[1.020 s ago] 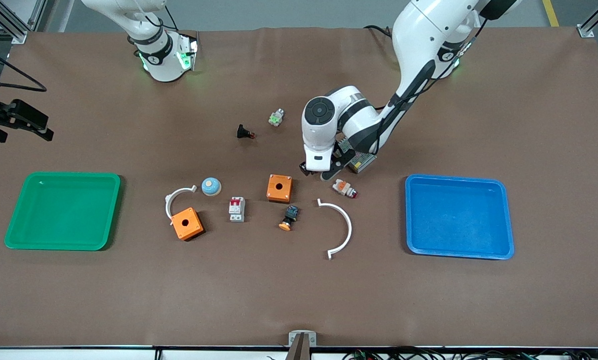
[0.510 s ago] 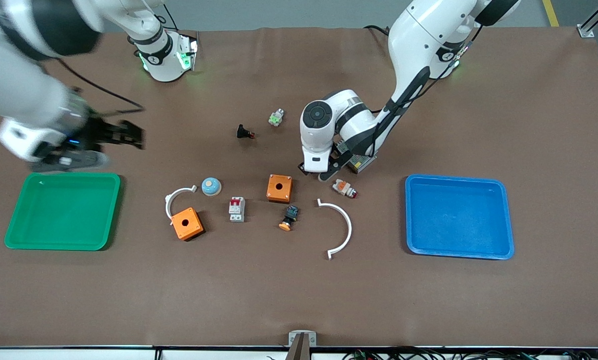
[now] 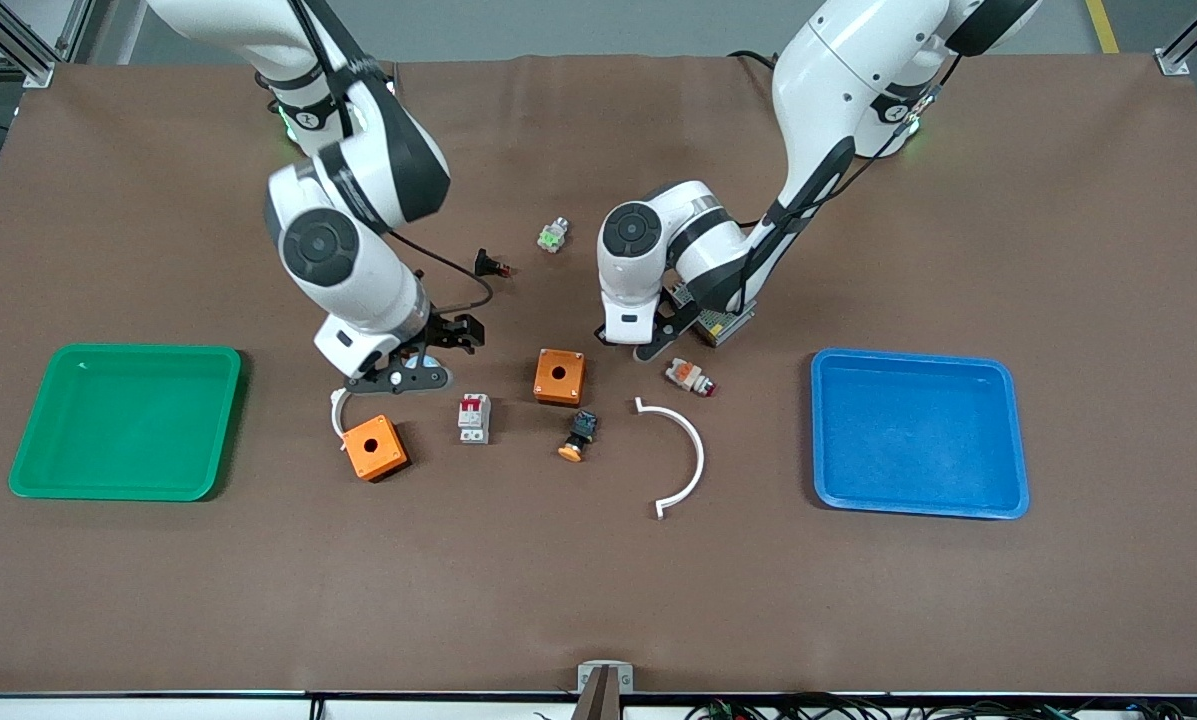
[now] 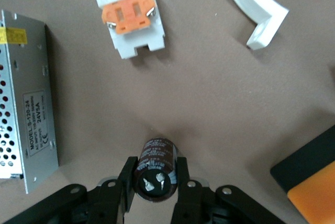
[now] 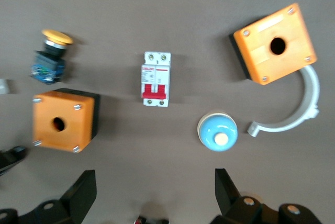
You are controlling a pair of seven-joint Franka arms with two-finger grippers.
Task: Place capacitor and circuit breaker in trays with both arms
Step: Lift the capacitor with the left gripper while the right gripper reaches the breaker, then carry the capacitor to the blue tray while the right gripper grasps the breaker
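Brown matting covers the worktop [image 3: 598, 580], grey floor showing above its top edge. Beside the circuit breaker [image 3: 474, 417], toward the right arm's end, the right gripper [image 3: 436, 345] hangs with fingers [image 5: 82, 191] spread wide. Toward the left arm's end, the left gripper [image 3: 648, 345] has its fingers [image 4: 125, 187] clamped on the capacitor [image 4: 155, 168], low over the matting.

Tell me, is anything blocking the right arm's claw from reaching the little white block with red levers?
Nothing visible does. Only bare table shows between the open right claw and the circuit breaker; the blue dome button lies beside that path, not in it.
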